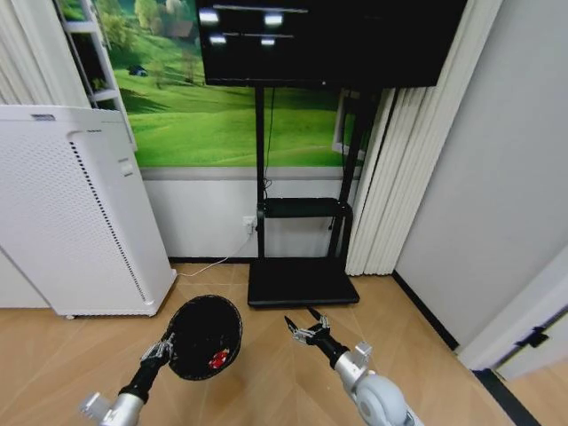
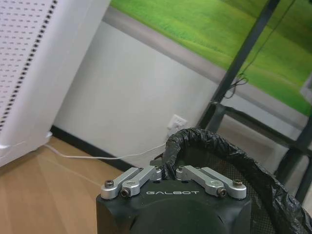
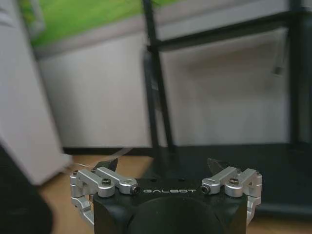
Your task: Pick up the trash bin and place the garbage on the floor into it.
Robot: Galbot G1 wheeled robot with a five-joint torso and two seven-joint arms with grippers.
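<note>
One tool clamps the trash bin rim.

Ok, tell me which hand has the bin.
The left hand, shut on the trash bin rim; the right hand is open and empty.

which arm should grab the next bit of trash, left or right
Probably right. The right gripper is open and empty over the floor, while the left gripper is shut on the trash bin rim, holding it up with a red item inside.
</note>
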